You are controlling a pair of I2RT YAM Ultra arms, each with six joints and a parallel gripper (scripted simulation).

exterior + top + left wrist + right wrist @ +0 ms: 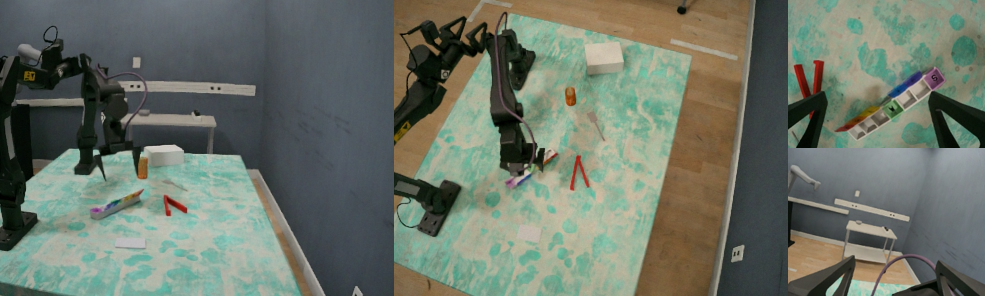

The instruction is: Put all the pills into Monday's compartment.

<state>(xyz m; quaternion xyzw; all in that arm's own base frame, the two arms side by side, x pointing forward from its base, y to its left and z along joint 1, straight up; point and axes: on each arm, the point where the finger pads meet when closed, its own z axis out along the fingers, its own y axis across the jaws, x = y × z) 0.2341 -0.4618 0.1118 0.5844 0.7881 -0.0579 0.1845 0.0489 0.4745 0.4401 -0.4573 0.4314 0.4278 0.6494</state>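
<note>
White compartments with coloured lids could be seen in the pill organizer [520,179] [116,206] [893,110], which was set at a slant on the table [614,215] [210,260] [877,33] [887,288]. Its green and purple lids were shut, while the red, orange, yellow and two blue ones were folded open. Which compartment was Monday's could not be told for certain. Above the organizer, the left gripper [523,163] [121,177] [878,98] was held released, its fingers spread wide and nothing grasped.

The right gripper [475,29] [80,65] [896,262] was likewise spread wide and unladen, raised and aimed toward a white side table [170,119] [870,229]. Upright on the tabletop, an orange bottle [570,96] [143,168] was placed near a white box [604,59] [164,155]. A red V-shaped tool [579,172] [175,204] [818,77] was laid near the organizer.
</note>
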